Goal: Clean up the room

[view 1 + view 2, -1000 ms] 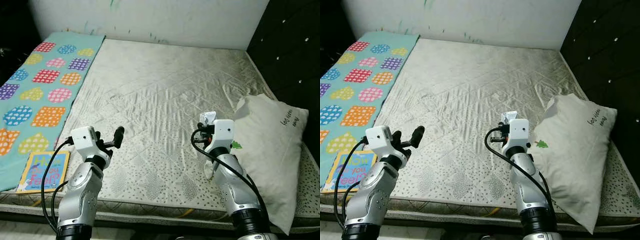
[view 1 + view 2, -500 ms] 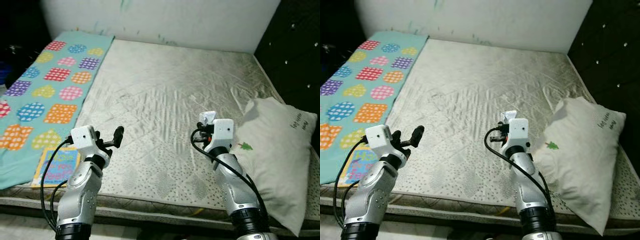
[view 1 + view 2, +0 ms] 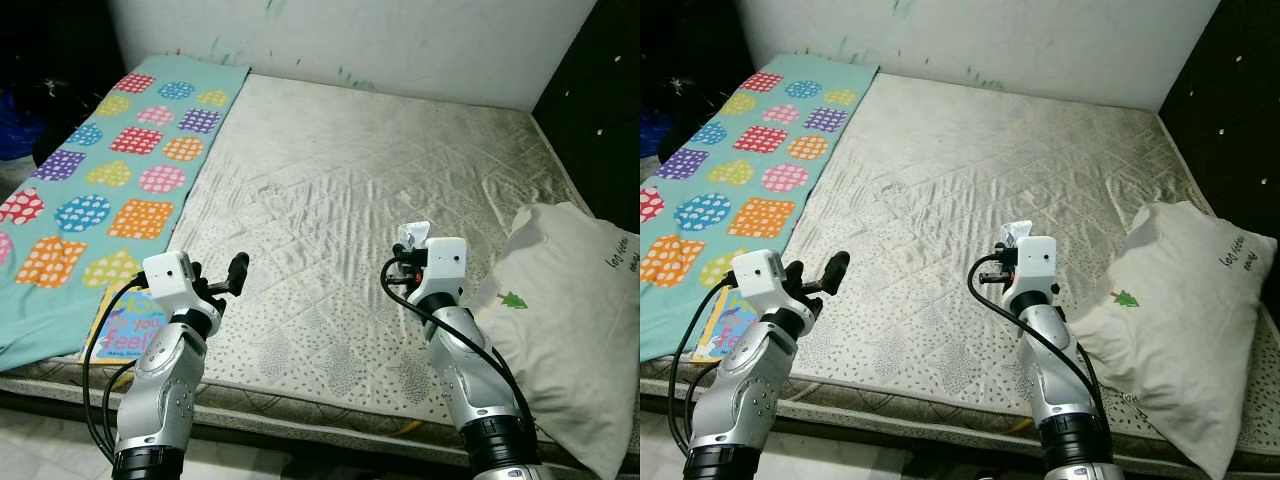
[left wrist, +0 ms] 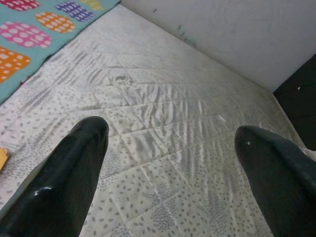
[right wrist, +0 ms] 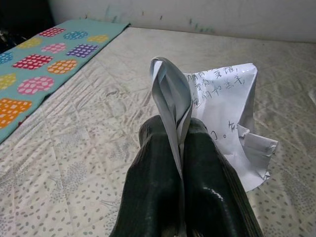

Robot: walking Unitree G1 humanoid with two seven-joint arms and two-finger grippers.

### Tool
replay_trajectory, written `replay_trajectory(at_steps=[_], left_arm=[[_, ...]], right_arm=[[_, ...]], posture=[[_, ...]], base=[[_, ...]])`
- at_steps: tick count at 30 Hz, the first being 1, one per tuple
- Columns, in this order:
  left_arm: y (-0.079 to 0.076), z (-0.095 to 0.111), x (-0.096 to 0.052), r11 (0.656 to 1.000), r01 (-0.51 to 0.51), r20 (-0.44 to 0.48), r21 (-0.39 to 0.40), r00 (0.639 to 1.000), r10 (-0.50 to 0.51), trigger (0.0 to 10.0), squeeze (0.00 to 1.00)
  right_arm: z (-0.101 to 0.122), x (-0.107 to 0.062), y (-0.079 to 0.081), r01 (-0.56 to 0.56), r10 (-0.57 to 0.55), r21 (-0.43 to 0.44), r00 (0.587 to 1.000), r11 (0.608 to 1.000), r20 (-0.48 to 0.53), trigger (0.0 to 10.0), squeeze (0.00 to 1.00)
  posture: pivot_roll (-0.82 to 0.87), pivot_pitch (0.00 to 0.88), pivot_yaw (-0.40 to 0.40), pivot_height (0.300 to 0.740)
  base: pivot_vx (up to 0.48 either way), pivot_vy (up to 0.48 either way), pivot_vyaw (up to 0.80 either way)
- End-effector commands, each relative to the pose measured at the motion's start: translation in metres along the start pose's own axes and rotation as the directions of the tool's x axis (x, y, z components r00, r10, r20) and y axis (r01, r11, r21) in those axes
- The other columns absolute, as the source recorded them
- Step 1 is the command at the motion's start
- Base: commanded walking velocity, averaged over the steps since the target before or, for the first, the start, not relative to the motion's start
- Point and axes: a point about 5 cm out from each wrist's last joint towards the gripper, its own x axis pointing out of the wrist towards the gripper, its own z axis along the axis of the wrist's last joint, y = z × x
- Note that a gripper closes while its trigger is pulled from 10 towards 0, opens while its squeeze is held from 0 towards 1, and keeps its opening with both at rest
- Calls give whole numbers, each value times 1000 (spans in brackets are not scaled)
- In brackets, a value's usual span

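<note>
- A teal blanket (image 3: 110, 190) patterned with coloured dotted patches lies along the left side of the mattress (image 3: 340, 200). At its near end a children's book (image 3: 125, 325) rests at the mattress edge; the cover lettering seems to read "you feel", though the top line is hidden behind the arm.
- The left gripper (image 4: 168, 163) hovers over the near left part of the mattress, its two black fingers spread wide apart and holding nothing. Its wrist view looks between them to the quilted cover and a corner of the blanket.
- The right gripper (image 5: 180, 148) is held up over the near middle of the mattress, fingers pinched together on a crumpled sheet of paper (image 5: 222, 98). The wrist view shows handwriting on it, too small to read; from the head it is just a white scrap (image 3: 414, 236).
- A white pillow (image 3: 565, 320) at the right bears a small green tree print and dark script I cannot make out.
- Since a second ago the whole view has shifted: more blanket shows at left, and the pillow sits further right.
</note>
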Motion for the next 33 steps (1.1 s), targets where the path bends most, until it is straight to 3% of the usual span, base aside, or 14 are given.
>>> replay_trajectory(at_steps=[1,16,18,22,25,33], left_arm=[[0,-3,0,1000,0,-16,1,1000,0,10000,0],[1,-1,0,1000,1,-7,11,1000,-1,10000,0],[1,-1,0,1000,-1,-4,11,1000,1,10000,0],[1,0,1,1000,-1,0,12,1000,1,10000,0],[1,1,1,1000,-1,2,14,1000,1,10000,0],[1,2,2,1000,-6,11,15,1000,6,10000,0]], right_arm=[[1,0,-4,5,-5,3,1000,1000,-2,10000,0],[12,3,3,-11,15,-77,999,997,51,10000,0],[18,5,5,-36,38,-34,997,999,61,10000,0],[22,6,7,-46,49,-40,996,998,70,10000,0],[21,7,8,-40,47,-103,996,994,74,10000,0],[14,6,8,-62,68,-102,996,993,57,10000,0]], posture=[[-93,66,-30,740],[-86,59,-27,740],[-86,58,-26,740],[-88,57,-27,740],[-89,57,-28,740],[-84,57,-28,740]], base=[[0,394,0],[0,408,0],[0,411,0],[0,409,0],[0,411,0],[0,409,0]])
